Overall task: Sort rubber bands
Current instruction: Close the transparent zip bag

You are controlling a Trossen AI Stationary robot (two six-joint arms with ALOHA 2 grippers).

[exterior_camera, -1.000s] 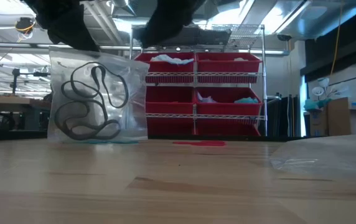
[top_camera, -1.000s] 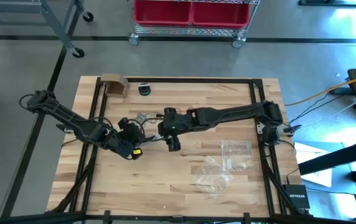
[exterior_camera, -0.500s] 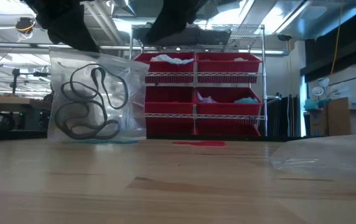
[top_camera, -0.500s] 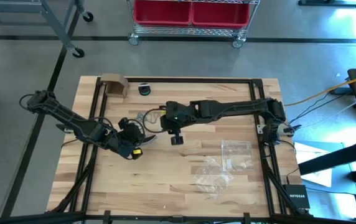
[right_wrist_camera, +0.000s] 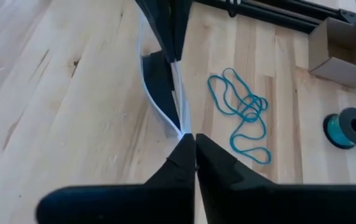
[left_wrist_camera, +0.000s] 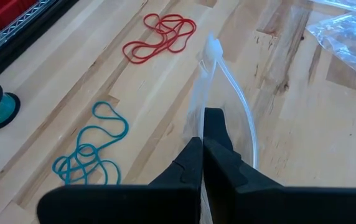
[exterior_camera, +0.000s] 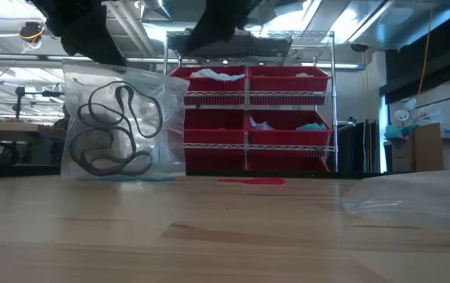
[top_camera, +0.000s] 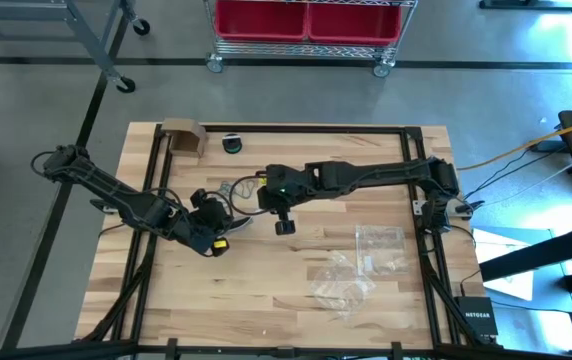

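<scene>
1. We see the left gripper (left_wrist_camera: 201, 146) clenched on the mouth edge of a clear bag (exterior_camera: 123, 118) holding black rubber bands (exterior_camera: 115, 130), the right gripper just above its corner

2. We judge bagging underway; next, the mouth must be parted

3. Teal bands (left_wrist_camera: 91, 155) lie at twelve o'clock of the bag on the wooden table (top_camera: 296, 300), red bands (left_wrist_camera: 159, 40) at two; red bins (exterior_camera: 284, 118) stand behind

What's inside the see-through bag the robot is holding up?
Black rubber bands, looped together inside the clear bag. The left gripper pinches its top edge, hiding that part.
</scene>
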